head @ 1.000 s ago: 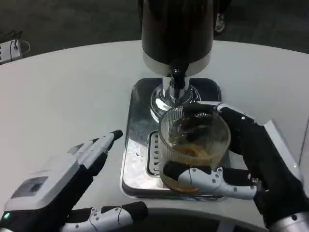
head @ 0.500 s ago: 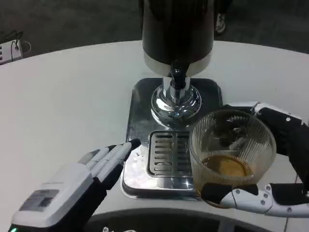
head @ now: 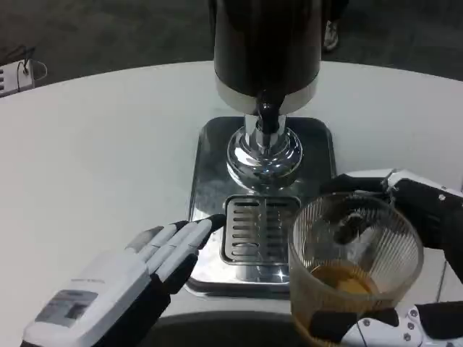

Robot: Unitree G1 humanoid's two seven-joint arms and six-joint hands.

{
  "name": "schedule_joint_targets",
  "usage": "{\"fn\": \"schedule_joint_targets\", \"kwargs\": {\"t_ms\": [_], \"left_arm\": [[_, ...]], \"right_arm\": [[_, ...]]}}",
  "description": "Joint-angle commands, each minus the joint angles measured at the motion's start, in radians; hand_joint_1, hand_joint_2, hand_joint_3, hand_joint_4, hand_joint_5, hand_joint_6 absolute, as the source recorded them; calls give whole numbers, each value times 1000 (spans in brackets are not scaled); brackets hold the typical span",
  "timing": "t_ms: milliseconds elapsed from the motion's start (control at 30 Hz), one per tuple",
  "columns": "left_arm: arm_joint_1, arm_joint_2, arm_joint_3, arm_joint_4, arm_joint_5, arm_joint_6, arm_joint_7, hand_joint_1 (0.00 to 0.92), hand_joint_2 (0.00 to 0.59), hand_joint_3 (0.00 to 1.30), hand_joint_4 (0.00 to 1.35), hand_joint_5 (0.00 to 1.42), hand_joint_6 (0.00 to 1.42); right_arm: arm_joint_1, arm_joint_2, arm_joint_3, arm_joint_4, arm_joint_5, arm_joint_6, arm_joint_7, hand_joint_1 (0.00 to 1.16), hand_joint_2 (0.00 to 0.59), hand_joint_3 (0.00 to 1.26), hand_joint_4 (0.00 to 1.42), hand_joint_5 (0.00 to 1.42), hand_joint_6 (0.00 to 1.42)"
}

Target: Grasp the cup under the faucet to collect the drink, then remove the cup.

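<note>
Right hand (head: 416,253) gripping ribbed clear glass cup (head: 354,271) of amber drink, at 4 o'clock off steel drip tray (head: 210,181); left hand (head: 130,278) open. Removal step; next probably set down, level

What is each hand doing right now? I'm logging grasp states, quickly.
Left hand: open, holding nothing, fingers extended by the drip tray.
Right hand: holding the cup.
</note>
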Motion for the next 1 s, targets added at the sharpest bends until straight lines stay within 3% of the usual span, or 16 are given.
{"fn": "schedule_joint_targets", "kwargs": {"t_ms": [33, 533, 1000], "left_arm": [[0, 14, 9, 9, 6, -18, -7, 0, 61, 0, 0, 0, 0], [-15, 27, 12, 30, -7, -19, -10, 0, 61, 0, 0, 0, 0], [-26, 24, 1, 27, -5, -6, -20, 0, 61, 0, 0, 0, 0]], "right_arm": [[25, 4, 3, -43, 9, -59, 0, 979, 109, 1061, 1238, 1371, 1424], [29, 5, 19, -38, 1, -62, -3, 979, 107, 1061, 1236, 1371, 1424], [27, -1, 0, -35, 13, -58, 2, 980, 104, 1061, 1236, 1371, 1420]]}}
